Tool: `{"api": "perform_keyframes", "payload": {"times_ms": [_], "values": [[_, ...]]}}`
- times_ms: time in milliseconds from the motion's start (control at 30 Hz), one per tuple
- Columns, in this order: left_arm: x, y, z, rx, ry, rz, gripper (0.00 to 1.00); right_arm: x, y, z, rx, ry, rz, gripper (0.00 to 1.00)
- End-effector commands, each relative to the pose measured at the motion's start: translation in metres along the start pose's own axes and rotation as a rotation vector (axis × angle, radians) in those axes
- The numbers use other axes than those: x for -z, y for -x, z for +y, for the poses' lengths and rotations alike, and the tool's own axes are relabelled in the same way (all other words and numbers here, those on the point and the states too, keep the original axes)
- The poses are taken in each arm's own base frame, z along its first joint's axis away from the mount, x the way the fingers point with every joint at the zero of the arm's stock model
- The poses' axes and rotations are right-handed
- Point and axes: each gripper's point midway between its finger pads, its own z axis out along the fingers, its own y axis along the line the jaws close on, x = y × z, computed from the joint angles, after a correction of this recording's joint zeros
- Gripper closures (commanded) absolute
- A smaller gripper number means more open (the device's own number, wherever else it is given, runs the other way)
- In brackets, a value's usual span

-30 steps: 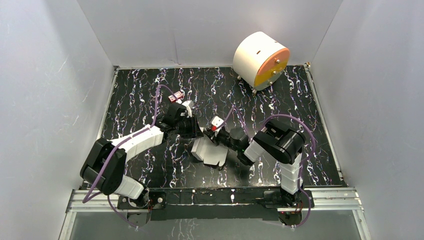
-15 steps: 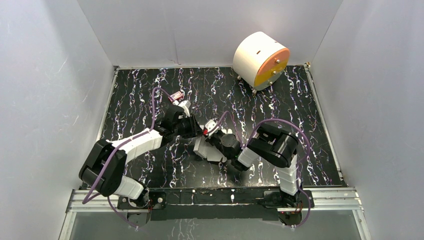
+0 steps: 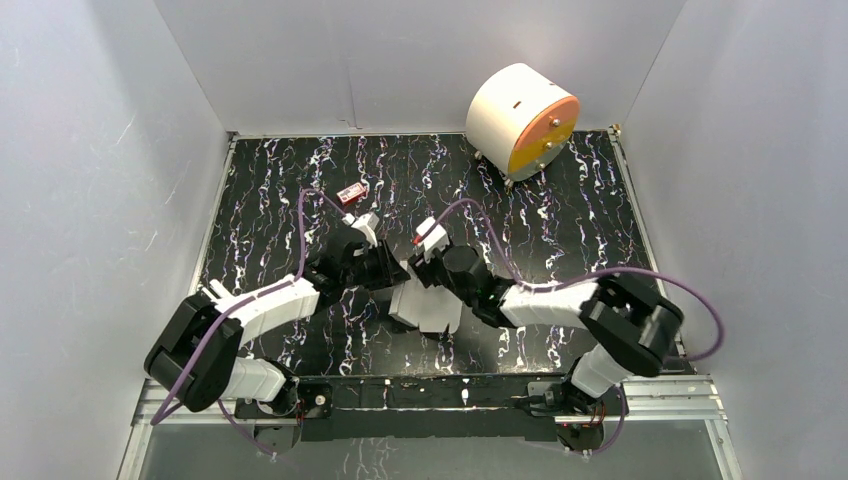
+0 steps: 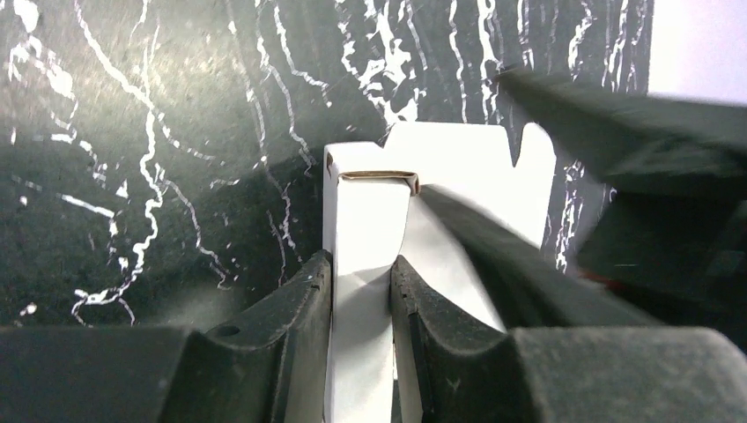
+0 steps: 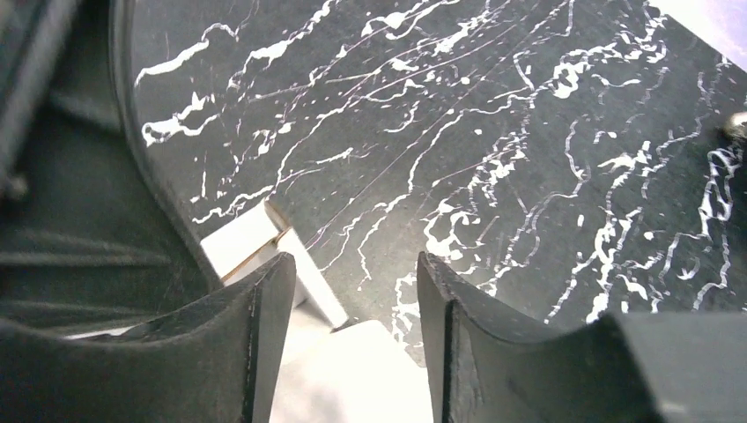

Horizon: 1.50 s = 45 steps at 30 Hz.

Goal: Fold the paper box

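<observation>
Left hand (image 4: 361, 275) pinches thin white paper box (image 4: 458, 167) wall.

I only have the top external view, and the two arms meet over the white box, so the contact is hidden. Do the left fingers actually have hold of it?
Observer: Yes. The left wrist view shows the left fingers shut on a folded white panel of the paper box.
Operator: And the right ones?
Observer: In the right wrist view the right fingers are open. Bare table and a white corner of the box show in the gap, and nothing is pinched.
Operator: Does the right arm touch the box at all?
Observer: The left wrist view has a dark, blurred finger lying across the panel beside the left fingers. Contact looks likely, but I cannot be sure.
</observation>
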Motion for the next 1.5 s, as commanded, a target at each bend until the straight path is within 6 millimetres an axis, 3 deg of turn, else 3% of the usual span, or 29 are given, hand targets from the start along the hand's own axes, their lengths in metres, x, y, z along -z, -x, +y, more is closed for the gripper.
{"api": "perform_keyframes", "payload": {"times_ms": [0,200,500,767,900,1167,1333,1467], "values": [[0.001,-0.01,0.011,0.026,0.024,-0.007,0.81,0.023,0.03,-0.016,-0.145,-0.048,0.087,0.36],[-0.001,-0.014,0.012,0.103,-0.004,-0.037,0.81,0.057,0.021,-0.026,-0.323,-0.116,0.217,0.32],[0.001,-0.02,0.02,0.196,-0.02,-0.085,0.81,0.089,0.001,-0.016,-0.563,-0.128,0.331,0.29],[0.005,-0.018,0.021,0.214,-0.034,-0.122,0.81,0.089,-0.02,-0.003,-0.618,-0.107,0.399,0.35],[0.006,-0.018,0.021,0.223,-0.042,-0.133,0.81,0.09,-0.028,-0.005,-0.618,-0.139,0.429,0.38],[0.004,-0.019,0.027,0.239,-0.025,-0.142,0.81,0.103,-0.016,-0.018,-0.623,-0.18,0.392,0.36],[0.002,-0.02,0.027,0.249,-0.028,-0.14,0.81,0.101,-0.019,-0.007,-0.652,-0.126,0.396,0.37],[0.002,-0.019,0.024,0.253,-0.041,-0.143,0.81,0.094,-0.022,0.001,-0.651,-0.096,0.41,0.44]]}}
